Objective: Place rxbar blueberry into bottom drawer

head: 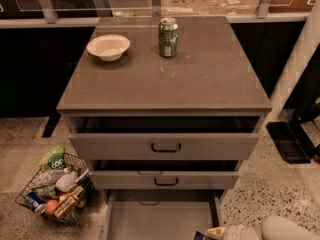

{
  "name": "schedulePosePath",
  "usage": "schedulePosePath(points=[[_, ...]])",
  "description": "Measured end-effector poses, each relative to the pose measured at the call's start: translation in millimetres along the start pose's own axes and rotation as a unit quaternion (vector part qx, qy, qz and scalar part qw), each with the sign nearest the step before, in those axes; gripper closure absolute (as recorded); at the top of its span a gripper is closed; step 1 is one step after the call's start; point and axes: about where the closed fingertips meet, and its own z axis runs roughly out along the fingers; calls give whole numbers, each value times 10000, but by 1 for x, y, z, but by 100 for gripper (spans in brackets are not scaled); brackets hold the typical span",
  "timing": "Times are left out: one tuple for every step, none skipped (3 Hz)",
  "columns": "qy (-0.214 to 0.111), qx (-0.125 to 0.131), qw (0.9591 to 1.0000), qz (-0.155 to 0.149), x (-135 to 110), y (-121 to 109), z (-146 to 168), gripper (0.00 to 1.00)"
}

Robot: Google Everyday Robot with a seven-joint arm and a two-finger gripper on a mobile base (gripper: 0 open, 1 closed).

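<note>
Grey bottom drawer (160, 220) open; pincer (214, 232) pinching rxbar blueberry (201, 236) at right edge; basket (76, 160) left.

- Soft overhead light puts a faint sheen on the flat grey-brown cabinet top (210, 79).
- Deep shadow fills the open grey upper drawers (110, 146).
- The pale gripper (216, 232), low at the right beside the speckled floor, is evenly lit.

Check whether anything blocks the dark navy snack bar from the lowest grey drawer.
Nothing visible does. The dark navy snack bar is at the gripper, beside the right front corner of the open grey bottom drawer.
</note>
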Motion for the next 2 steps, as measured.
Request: schedulePosePath(points=[[-49, -10, 10000, -35, 1, -14, 24, 100], [-55, -72, 9999, -144, 5, -44, 76, 100]])
